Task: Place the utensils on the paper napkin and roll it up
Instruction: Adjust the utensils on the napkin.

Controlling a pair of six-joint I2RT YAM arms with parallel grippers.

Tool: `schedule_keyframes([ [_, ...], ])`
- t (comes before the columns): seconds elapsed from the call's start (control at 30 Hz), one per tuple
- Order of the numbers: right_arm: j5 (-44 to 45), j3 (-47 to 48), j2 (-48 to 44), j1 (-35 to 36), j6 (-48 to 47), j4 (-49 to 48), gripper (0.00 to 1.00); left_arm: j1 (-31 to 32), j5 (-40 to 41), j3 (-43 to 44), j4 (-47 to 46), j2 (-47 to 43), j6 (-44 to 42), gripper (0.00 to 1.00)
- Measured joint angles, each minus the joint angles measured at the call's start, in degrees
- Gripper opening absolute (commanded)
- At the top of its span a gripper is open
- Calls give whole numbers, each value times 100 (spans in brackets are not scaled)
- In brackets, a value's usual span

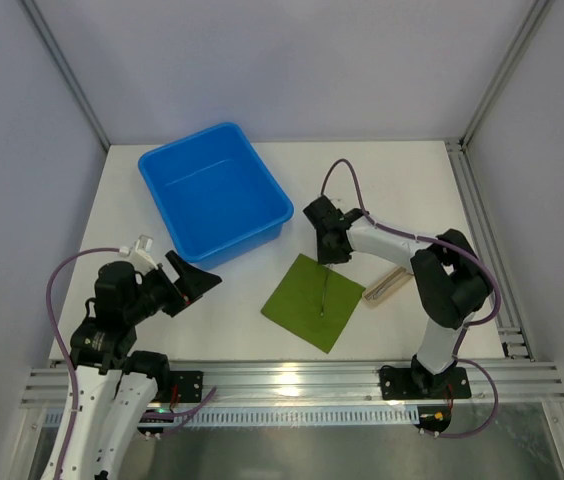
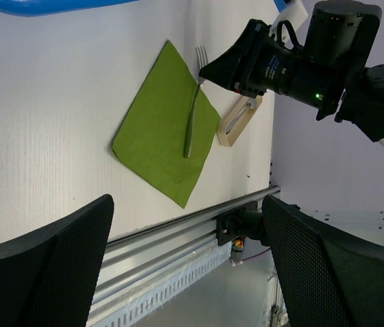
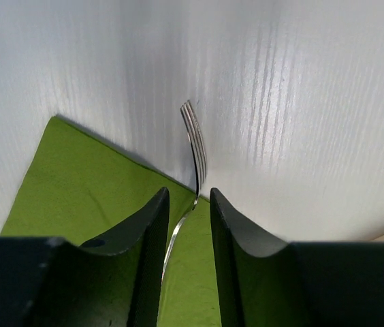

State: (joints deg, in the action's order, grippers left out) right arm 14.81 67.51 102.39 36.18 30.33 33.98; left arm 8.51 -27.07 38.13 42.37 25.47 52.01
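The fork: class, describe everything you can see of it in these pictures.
The fork is one slim piece of shiny, silvery metal, with closely set tines and a long narrow handle. It is tipped up on its side edge. The handle rests on the green napkin, and the tines stick out past the napkin's edge over the white table. The right hand is directly over its neck with a finger on either side, held apart. No contact shows.
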Motion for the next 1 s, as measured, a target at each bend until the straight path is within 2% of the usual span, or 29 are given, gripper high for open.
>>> schedule_keyframes([
  [0.2,-39,114,181,-160,-4,-68,27,0,2,-2,-7,35,0,91],
  [0.5,-197,133,398,-306,-35,-229,4,0,4,-2,-9,92,-2,91],
  [0.8,-612,28,326,-605,-114,-525,4,0,9,-2,-9,146,-4,91],
  [1.0,-1292,-387,-404,-667,-579,-870,4,0,37,-2,-9,201,-24,91],
])
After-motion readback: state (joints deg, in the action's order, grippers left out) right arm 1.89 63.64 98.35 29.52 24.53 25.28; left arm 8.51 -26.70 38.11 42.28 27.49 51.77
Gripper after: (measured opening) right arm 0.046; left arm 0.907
